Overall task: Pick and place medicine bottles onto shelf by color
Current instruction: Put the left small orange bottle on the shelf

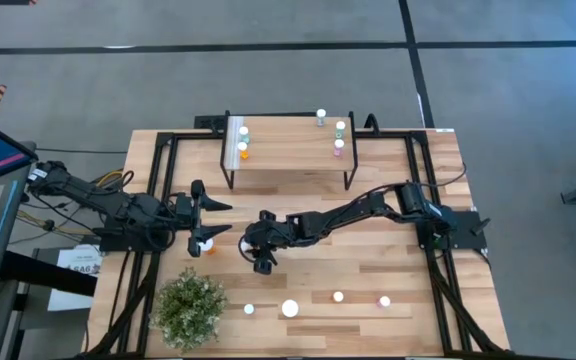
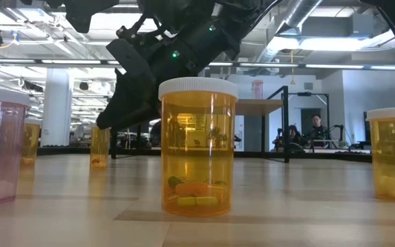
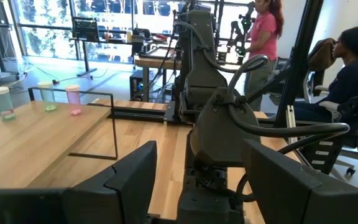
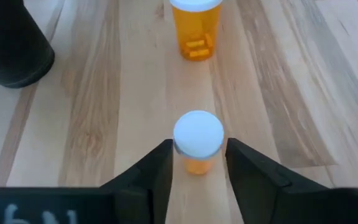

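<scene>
My right gripper (image 1: 263, 262) (image 4: 197, 155) reaches in from the table's right and is closing on a small orange medicine bottle (image 4: 197, 140) with a white cap. In the low view that bottle (image 2: 100, 147) stands under the dark gripper. My left gripper (image 1: 222, 218) (image 3: 197, 180) waits open, left of centre, pointing right. Another orange bottle (image 1: 206, 243) stands just beside its near finger, outside the gap. The shelf (image 1: 288, 165) stands at the far edge with several bottles on top: some on the white strip (image 1: 238, 140), others at its right end (image 1: 339, 146). My right gripper is closing around the small orange bottle at its white cap (image 4: 197, 132), one finger on each side. The fingers (image 4: 160, 168) come slanting down from the right toward the left. The bottle is upright, and in the low view its base is on the table.
A green bushy plant (image 1: 188, 308) in a black pot (image 4: 11, 43) stands at the near left. A large orange bottle (image 1: 290, 309) (image 2: 197, 147) and smaller ones (image 1: 249, 309) (image 1: 338, 296) (image 1: 385, 300) line the near edge. People sit beyond the table (image 3: 353, 68).
</scene>
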Motion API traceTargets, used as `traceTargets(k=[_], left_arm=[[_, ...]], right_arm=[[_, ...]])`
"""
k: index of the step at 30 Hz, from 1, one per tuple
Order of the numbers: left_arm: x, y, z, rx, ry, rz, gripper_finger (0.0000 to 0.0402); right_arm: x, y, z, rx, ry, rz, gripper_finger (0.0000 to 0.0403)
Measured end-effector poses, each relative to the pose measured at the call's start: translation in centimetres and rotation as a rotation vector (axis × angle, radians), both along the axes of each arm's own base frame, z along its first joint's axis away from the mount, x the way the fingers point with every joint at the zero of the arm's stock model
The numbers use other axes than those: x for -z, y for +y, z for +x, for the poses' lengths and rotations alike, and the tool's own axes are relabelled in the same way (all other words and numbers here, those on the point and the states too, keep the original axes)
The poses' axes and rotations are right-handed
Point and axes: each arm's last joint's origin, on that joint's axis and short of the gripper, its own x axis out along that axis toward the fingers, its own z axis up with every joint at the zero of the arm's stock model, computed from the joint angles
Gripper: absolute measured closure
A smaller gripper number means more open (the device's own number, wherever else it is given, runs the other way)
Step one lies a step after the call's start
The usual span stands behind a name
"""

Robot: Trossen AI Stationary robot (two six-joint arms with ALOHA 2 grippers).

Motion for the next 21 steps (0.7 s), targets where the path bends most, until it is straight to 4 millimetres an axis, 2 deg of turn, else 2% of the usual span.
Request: traceTargets(k=[8,21], left_arm=[[0.00,0.00,0.00,0.000,0.000,0.000,0.0178],[0.00,0.00,0.00,0.000,0.001,0.005,0.0178]], right_arm=[[-0.02,0.00,0.01,0.000,-0.002,0.000,0.0281],[-0.03,0.00,0.02,-0.001,-0.003,-0.001,0.0286]])
